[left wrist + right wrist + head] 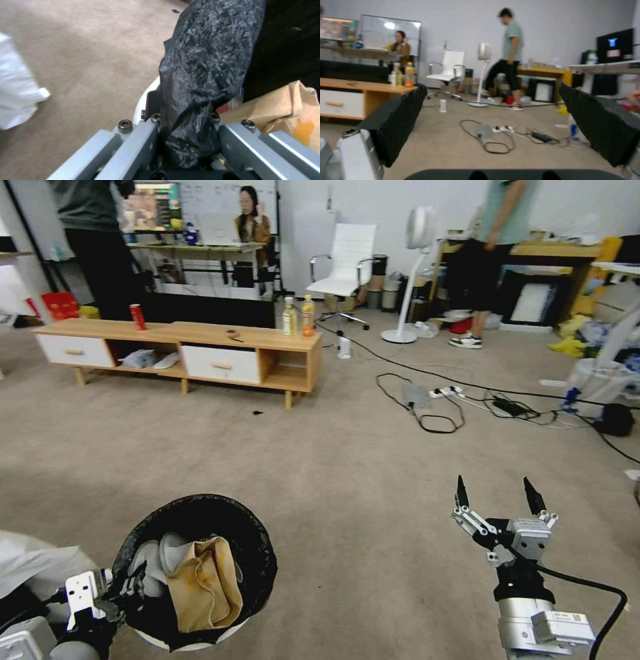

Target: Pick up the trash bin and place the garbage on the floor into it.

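The trash bin (261,567), white with a black bag liner, is at the lower left of the head view. Garbage lies inside it: a tan paper bag (203,580) and pale crumpled pieces (160,553). My left gripper (127,590) is shut on the bin's bag-covered rim. The left wrist view shows that gripper (185,117) clamped on the black liner (206,57), with the paper bag (286,107) just inside. My right gripper (495,488) hangs open and holds nothing over bare floor (360,493) to the right of the bin. Its black fingers (396,120) stand wide apart.
A low wooden cabinet (200,337) stands ahead to the left, carrying a red can (137,317) and two bottles (298,317). A small dark speck (257,413) lies on the carpet before it. Cables and a power strip (443,393) sprawl ahead to the right. A standing fan (410,273) is beyond.
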You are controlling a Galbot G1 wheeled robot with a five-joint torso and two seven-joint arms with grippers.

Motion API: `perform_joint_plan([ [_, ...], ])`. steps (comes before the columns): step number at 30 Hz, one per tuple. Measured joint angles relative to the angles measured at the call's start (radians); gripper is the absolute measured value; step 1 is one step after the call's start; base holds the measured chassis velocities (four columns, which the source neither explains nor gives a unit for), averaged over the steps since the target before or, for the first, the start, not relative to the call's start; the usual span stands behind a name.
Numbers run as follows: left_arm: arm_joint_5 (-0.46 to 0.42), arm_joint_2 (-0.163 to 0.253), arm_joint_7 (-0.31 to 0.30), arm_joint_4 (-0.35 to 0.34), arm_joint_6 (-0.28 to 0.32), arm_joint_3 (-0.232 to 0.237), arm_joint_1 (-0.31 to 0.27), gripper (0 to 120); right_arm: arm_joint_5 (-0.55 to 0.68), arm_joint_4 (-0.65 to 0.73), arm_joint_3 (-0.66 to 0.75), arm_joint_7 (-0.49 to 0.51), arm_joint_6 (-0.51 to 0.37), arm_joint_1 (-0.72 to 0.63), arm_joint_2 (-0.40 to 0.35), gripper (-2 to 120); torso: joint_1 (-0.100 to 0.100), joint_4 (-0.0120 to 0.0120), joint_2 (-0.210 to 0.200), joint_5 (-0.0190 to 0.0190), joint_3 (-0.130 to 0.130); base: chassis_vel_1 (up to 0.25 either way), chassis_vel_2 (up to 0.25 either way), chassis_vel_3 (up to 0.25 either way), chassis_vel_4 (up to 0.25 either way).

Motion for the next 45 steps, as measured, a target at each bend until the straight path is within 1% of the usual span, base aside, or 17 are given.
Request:
perform_joint_plan([
  [8, 0.001, -0.003, 0.001, 0.000, 0.000, 0.000, 0.000, 5, -0.004, -0.004, -0.001, -0.001, 0.005, 0.000, 0.002, 100, 0.000, 0.0000, 0.000, 0.0000, 0.000, -0.105, -0.112, -0.113, -0.100],
  [14, 0.000, -0.005, 0.001, 0.000, 0.000, -0.001, 0.000, 5, -0.005, -0.009, -0.001, -0.003, 0.011, 0.002, 0.001, 100, 0.000, -0.0007, 0.000, 0.0000, 0.000, -0.102, -0.101, -0.086, -0.095],
  [16, -0.001, -0.005, 0.001, 0.000, 0.000, -0.002, 0.000, 5, -0.005, -0.009, -0.002, -0.003, 0.011, 0.004, 0.001, 100, 0.000, -0.0003, 0.000, 0.0000, 0.000, 0.000, 0.000, 0.000, 0.000],
  [17, -0.001, -0.005, 0.001, 0.000, 0.001, -0.003, 0.000, 5, -0.004, -0.009, -0.004, -0.003, 0.011, 0.006, 0.002, 100, 0.000, 0.0005, 0.000, 0.0000, 0.000, 0.000, 0.000, 0.000, 0.000],
  [19, -0.001, -0.005, 0.000, 0.000, 0.001, -0.003, 0.000, 5, -0.004, -0.010, -0.005, -0.004, 0.011, 0.008, 0.003, 100, 0.000, 0.0007, 0.000, 0.0000, 0.000, 0.000, 0.000, 0.000, 0.000],
  [23, -0.001, -0.006, 0.000, 0.000, 0.001, -0.003, 0.000, 5, -0.004, -0.014, -0.005, -0.005, 0.012, 0.008, 0.003, 100, 0.000, 0.0000, 0.000, 0.0000, 0.000, 0.000, 0.000, 0.000, 0.000],
  [45, -0.004, -0.009, -0.002, -0.003, 0.001, -0.007, 0.004, 5, 0.005, -0.035, -0.003, -0.045, 0.037, 0.021, 0.000, 100, 0.000, 0.0000, 0.000, 0.0000, 0.000, 0.000, 0.000, 0.000, 0.000],
])
